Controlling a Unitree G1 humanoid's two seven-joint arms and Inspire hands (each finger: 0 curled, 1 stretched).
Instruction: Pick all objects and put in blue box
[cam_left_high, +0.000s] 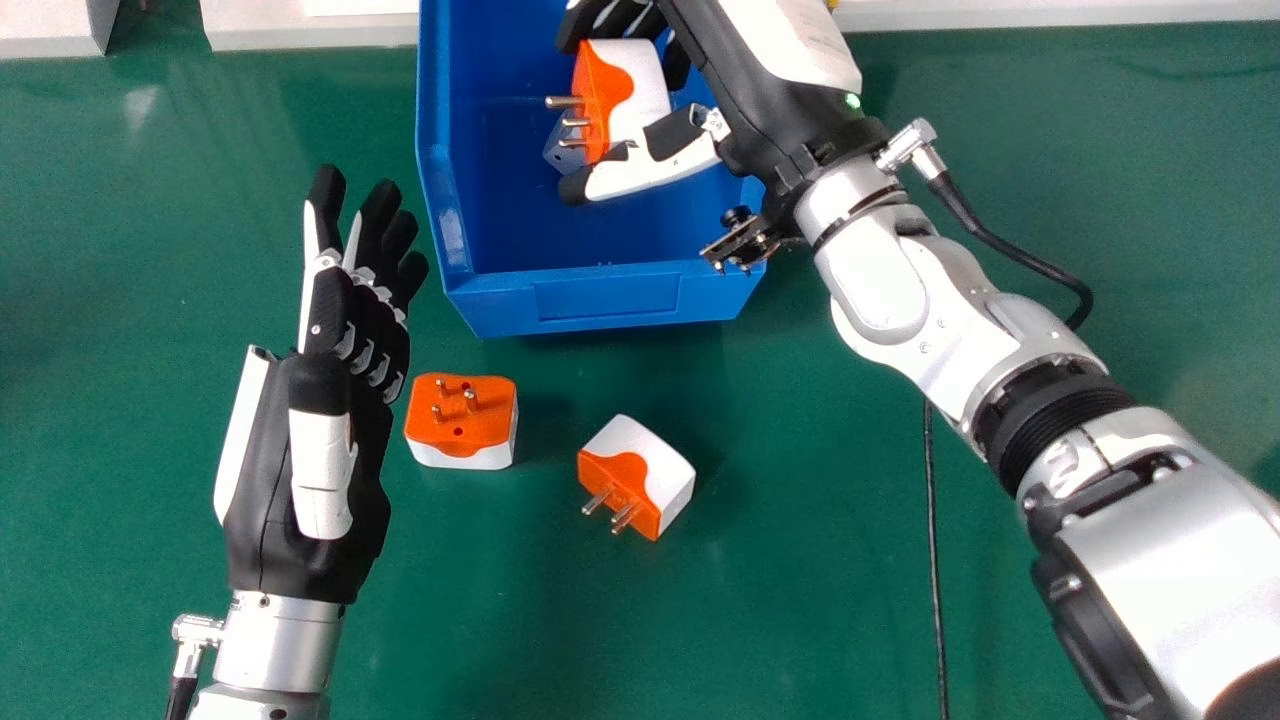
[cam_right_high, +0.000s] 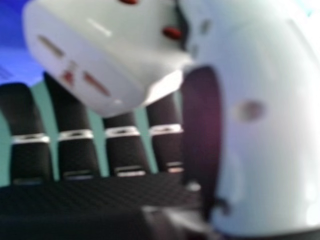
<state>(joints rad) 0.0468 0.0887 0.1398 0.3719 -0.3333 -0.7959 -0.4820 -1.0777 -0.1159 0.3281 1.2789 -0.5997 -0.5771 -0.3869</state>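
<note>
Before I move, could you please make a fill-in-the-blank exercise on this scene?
The right hand holds an adapter over the ____ box. On the table lie ____ more adapters. Their casings are white and ____. The left hand holds ____.

Missing words: blue; two; orange; nothing.

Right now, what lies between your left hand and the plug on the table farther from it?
In the head view, another orange and white plug lies there.
</note>
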